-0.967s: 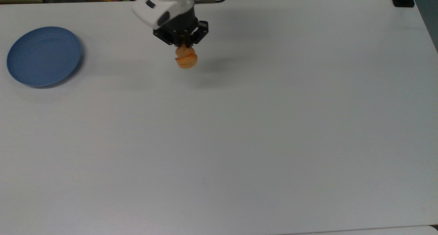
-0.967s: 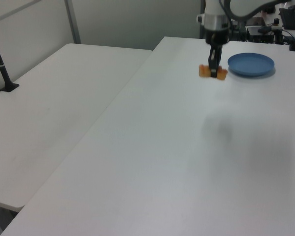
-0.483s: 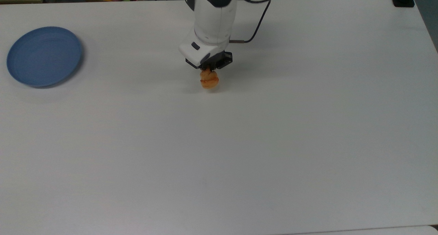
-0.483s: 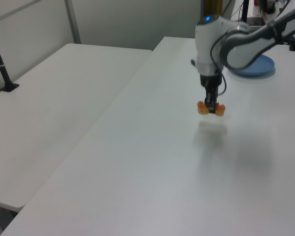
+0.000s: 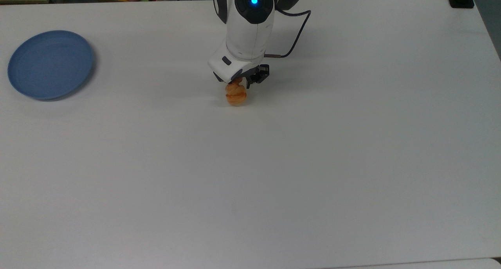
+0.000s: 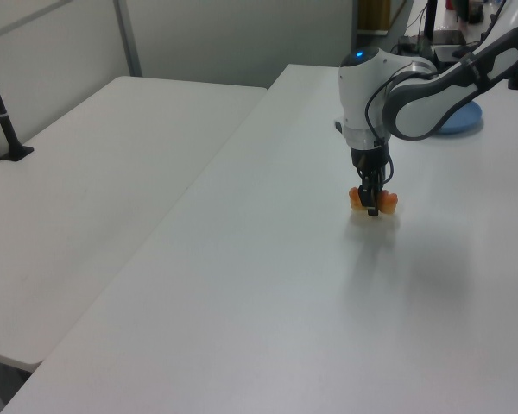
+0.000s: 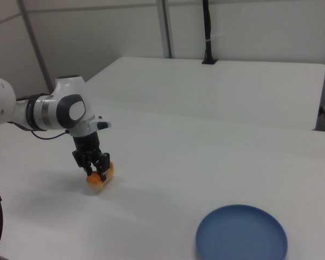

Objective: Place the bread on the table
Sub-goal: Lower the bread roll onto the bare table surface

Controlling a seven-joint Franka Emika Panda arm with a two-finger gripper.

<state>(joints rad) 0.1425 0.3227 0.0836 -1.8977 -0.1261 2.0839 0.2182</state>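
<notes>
Arm (image 5: pixel 250 22) reaches out over the table (image 5: pixel 313 163) from its far edge in the top view, the white forearm sloping down and the wrist pointing the gripper (image 5: pixel 236 88) straight down at the surface. A blue light glows on the joint above the wrist. In the left view the gripper (image 6: pixel 373 200) hangs vertically under the white wrist housing, and in the right view the gripper (image 7: pixel 96 169) stands upright over the tabletop, with a black cable trailing from the wrist.

The fingers are opening around the bread (image 5: pixel 235 95), set across its middle so that its orange ends stick out on either side, as the left view shows on the bread (image 6: pixel 372 201). The bread sits low, at or just touching the table; in the right view the bread (image 7: pixel 98 178) meets its own shadow on the white surface, though whether it fully rests there I cannot tell. It lies nearer the table's far edge than its near edge in the top view, about midway along the width.

The plate (image 5: pixel 51 64) lies near the top view's far left corner, well apart from the bread.

Compared with half a second ago, the gripper has dropped: in the left view the bread hung clear above its shadow, and now the two nearly merge. In the top view the bread has shifted slightly toward the top view's left.
</notes>
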